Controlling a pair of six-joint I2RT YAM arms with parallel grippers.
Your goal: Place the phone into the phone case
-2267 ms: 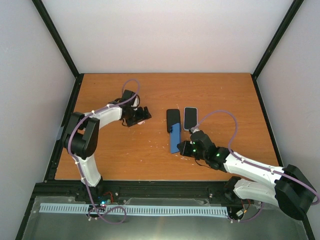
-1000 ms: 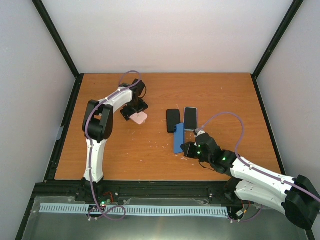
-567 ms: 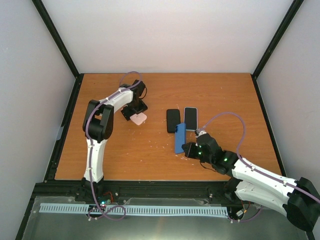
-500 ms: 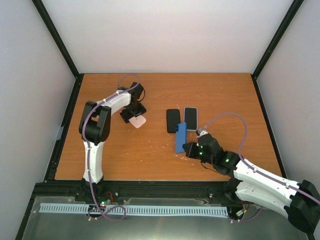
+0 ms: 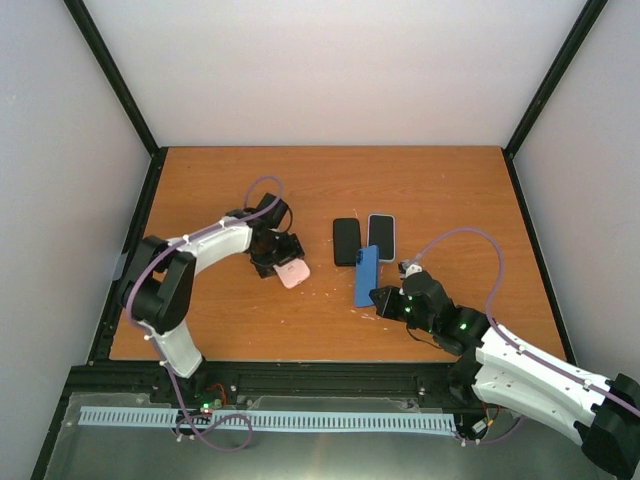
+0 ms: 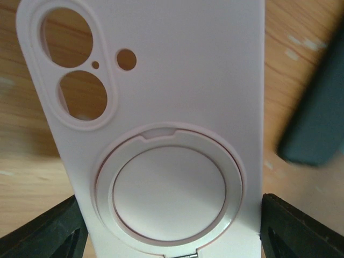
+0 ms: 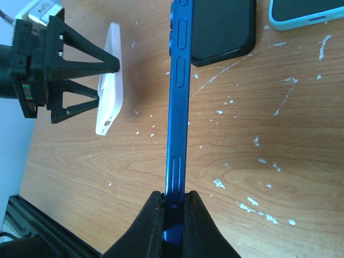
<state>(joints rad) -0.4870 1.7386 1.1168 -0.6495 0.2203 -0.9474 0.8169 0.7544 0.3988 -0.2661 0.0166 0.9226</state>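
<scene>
The right claw (image 7: 172,205) is clamped on the near end of the phone (image 5: 366,275). The blue phone shows its back in the top view, with the buttoned side toward the right wrist camera. Its long axis runs straight out from the claw toward the far side of the table (image 5: 450,190), leaning slightly right in the top view. Its far end reaches the gap between a black slab (image 5: 347,241) and a pale-rimmed phone (image 5: 381,236), both lying flat. Whether the phone's lower edge touches the table I cannot tell.

The left claw (image 5: 281,260) is closed on the case (image 6: 177,107), one finger pressed to each long side, so it grips across the width. The pink-white case sticks out beyond the fingers, its long axis crosswise to the claw. The camera cut-outs are at the end away from the fingers. The ring-marked back faces the left wrist camera.

In the top view the case lies left of the phone, well apart from it, near the table's middle. From the right wrist both show only their thin edges, roughly parallel.
</scene>
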